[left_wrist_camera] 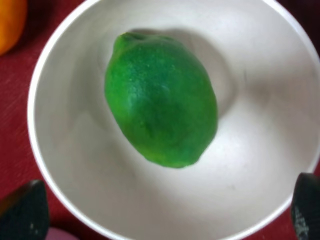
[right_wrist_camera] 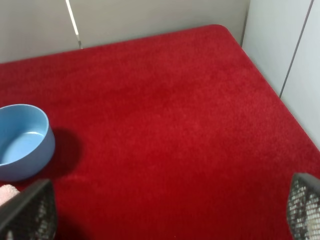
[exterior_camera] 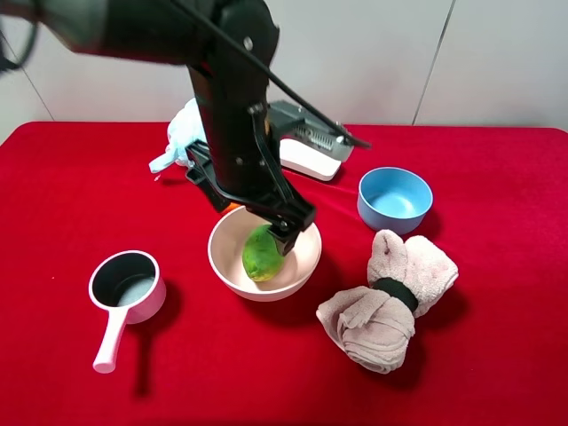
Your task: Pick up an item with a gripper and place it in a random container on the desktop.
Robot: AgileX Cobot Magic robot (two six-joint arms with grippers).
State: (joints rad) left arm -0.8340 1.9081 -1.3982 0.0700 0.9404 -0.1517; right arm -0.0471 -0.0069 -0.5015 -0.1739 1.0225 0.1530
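Note:
The bumpy green fruit [exterior_camera: 262,255] lies inside the large pale pink bowl [exterior_camera: 306,259] on the red desktop [exterior_camera: 497,177]. My left gripper [exterior_camera: 284,232] hangs just above the bowl's far side, over the fruit. In the left wrist view the fruit [left_wrist_camera: 161,97] rests on the floor of the bowl [left_wrist_camera: 260,125]. The left gripper [left_wrist_camera: 165,210] is open, its fingertips [left_wrist_camera: 22,210] wide apart and clear of the fruit. My right gripper [right_wrist_camera: 165,210] is open and empty above bare red cloth; it is out of the exterior view.
An orange [left_wrist_camera: 10,20] sits just behind the bowl. A blue bowl [exterior_camera: 395,200] stands at the right, a rolled beige towel [exterior_camera: 386,297] in front of it. A pink saucepan [exterior_camera: 126,284] is at the front left. A white device [exterior_camera: 311,146] and a pale blue bath puff lie behind.

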